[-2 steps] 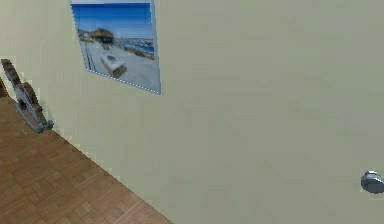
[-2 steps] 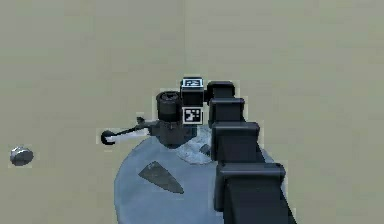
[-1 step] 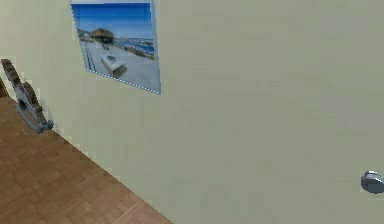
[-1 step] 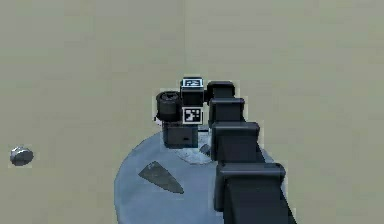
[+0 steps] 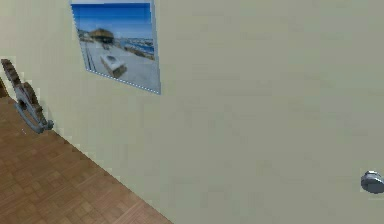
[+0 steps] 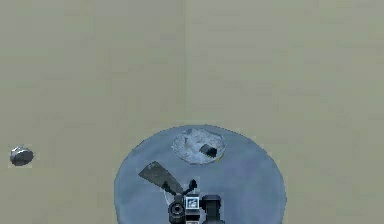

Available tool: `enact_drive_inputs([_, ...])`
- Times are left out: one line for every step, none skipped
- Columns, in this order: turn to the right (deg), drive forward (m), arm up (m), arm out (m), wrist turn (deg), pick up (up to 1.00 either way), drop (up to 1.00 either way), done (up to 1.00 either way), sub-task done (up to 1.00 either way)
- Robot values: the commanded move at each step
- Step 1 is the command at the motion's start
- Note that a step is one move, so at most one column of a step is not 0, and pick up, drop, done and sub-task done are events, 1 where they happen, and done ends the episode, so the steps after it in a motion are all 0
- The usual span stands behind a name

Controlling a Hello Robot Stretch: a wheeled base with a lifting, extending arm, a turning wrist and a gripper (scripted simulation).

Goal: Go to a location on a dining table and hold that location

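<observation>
A round grey-blue table stands against a beige wall in the arm side view's lower middle. On its far part lies a pale round dish with a small dark thing in it. The gripper rises over the table's near edge, with two white marked squares at the arm's end. A dark flat piece lies on the tabletop just left of the fingers. With the tabletop behind the gripper, I cannot tell whether it holds anything.
A beige wall stands close ahead, with a framed seaside picture on it. A metal knob shows at the forward view's right and again as a knob at the arm side view's left. Wood floor lies lower left, with a brown-and-grey object by the wall.
</observation>
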Motion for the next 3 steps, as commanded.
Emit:
enact_drive_inputs([0.0, 0.00, 0.00, 0.00, 0.0, 1.00, 0.00, 0.00, 0.00])
enact_drive_inputs([0.0, 0.00, 0.10, 0.00, 0.0, 0.00, 0.00, 0.00, 0.00])
enact_drive_inputs([0.0, 0.00, 0.00, 0.00, 0.0, 0.00, 0.00, 1.00, 0.00])
